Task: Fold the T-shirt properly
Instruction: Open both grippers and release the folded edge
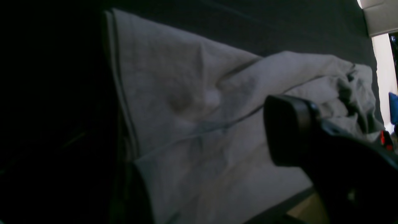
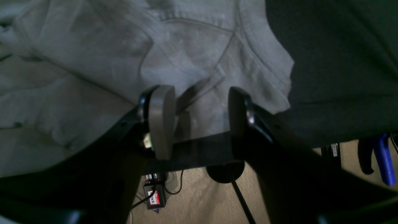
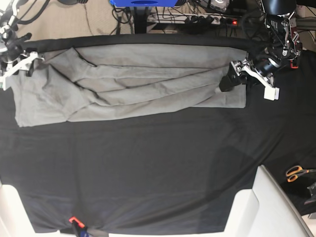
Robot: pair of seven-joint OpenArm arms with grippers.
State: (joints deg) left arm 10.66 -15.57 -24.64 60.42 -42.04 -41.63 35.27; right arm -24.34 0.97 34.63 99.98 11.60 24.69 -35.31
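The light-grey T-shirt [image 3: 138, 84] lies in a long, wrinkled band along the far edge of the table. My left gripper [image 3: 249, 79] is at its right-hand hem, jaws wide apart, open. In the left wrist view one black finger [image 1: 292, 130] hovers over the T-shirt [image 1: 174, 77], whose stitched hem runs down the left side. My right gripper [image 3: 15, 66] is at the shirt's left end. Seen from the right wrist, the right gripper [image 2: 199, 121] is open just above the T-shirt [image 2: 77, 46], with nothing between its pads.
A black cloth cover [image 3: 148, 163] drapes the whole table. Orange-handled scissors [image 3: 296, 173] lie at the right edge. White blocks [image 3: 256, 207] sit at the near corners. Beyond the far edge are cables and a blue stand [image 3: 143, 2] on the floor.
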